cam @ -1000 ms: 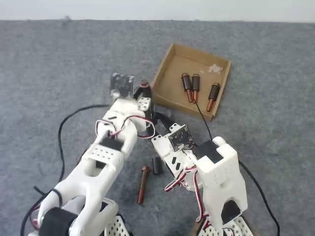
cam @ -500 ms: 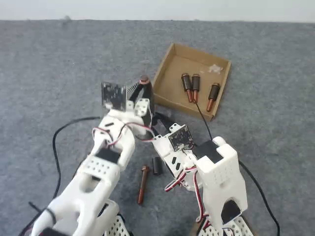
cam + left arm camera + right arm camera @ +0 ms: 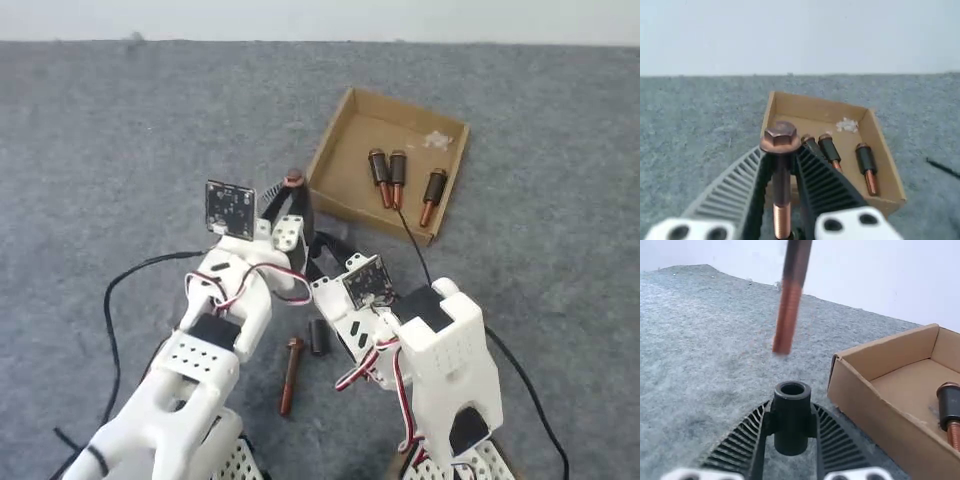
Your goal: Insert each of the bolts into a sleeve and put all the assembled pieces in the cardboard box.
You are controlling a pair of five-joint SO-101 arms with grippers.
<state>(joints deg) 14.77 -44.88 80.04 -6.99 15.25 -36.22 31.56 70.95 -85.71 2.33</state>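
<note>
Overhead, a loose bolt point(image 3: 290, 375) and loose sleeve point(image 3: 317, 336) lie on the desk point(image 3: 120, 130) between the arms; the cardboard box point(image 3: 330, 150) holds three assembled pieces point(image 3: 397, 172). Left wrist: the left end effector point(image 3: 781, 152) clenches a copper bolt point(image 3: 782, 139), probably stiff and slick, under its head. Right wrist: the right end effector point(image 3: 791, 412) grasps a black sleeve point(image 3: 791, 425) mouth-up, bolt tip above, box wall beside.

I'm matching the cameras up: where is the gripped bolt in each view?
High view: bolt just outside the cardboard box's wall.
Left wrist view: bolt clamped in the left end effector, box behind.
Right wrist view: its shank hangs above the sleeve, box alongside.
Shared landmark: the cardboard box.
</note>
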